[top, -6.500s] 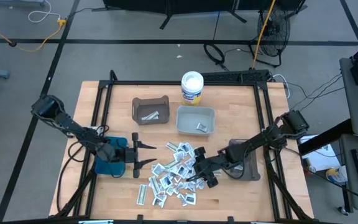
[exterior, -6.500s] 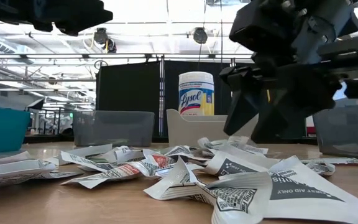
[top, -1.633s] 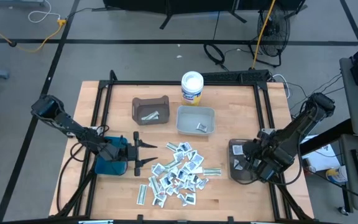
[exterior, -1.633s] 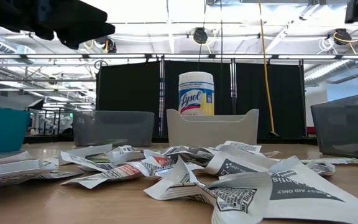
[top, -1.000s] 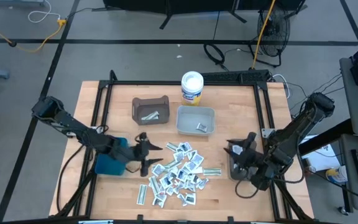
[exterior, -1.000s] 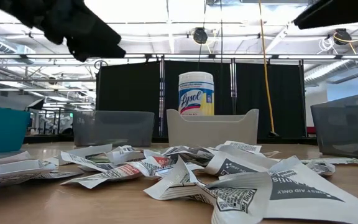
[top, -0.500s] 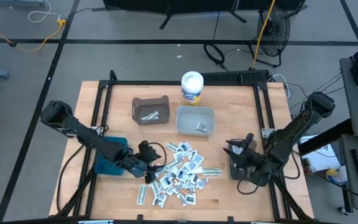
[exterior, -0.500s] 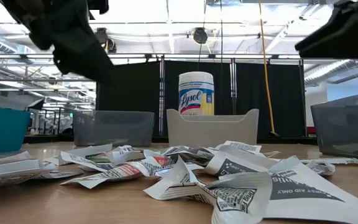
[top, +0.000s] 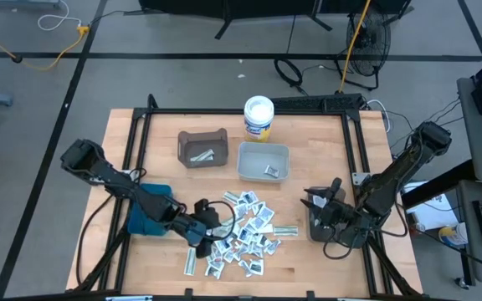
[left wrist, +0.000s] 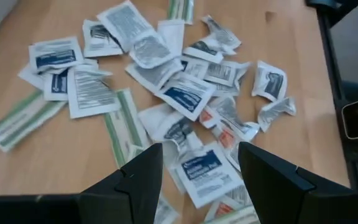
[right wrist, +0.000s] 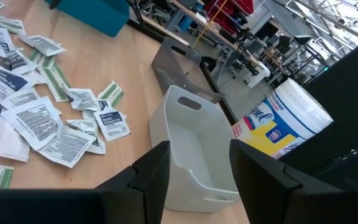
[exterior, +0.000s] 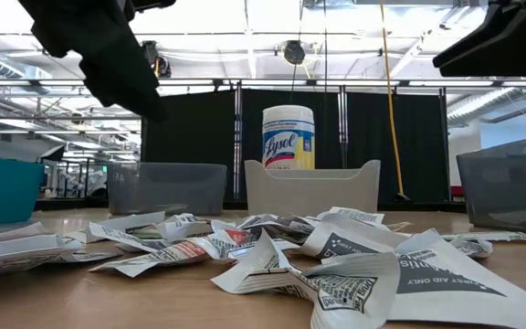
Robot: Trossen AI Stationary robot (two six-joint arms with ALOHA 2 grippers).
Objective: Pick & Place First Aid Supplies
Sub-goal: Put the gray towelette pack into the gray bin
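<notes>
The first aid supplies lie as a loose pile of small white and silvery packets on the wooden table, near its front edge; the low view shows them close up. My left gripper hangs open over the pile's left part, slanting down. In the left wrist view its fingers stand above a white packet with blue print and touch nothing. My right gripper is open and empty, and it hovers over the dark bin at the table's right.
A brown bin holding packets and a pale grey bin with one packet stand at the back. Behind them is a white round tub. A teal bin sits at the left, under my left arm. Bare wood lies between the pile and the bins.
My left gripper has gone toward the table's front edge, from beside the teal bin to over the pile's left part, tipping its fingers downward. It has stayed open. My right gripper has risen over the dark bin.
</notes>
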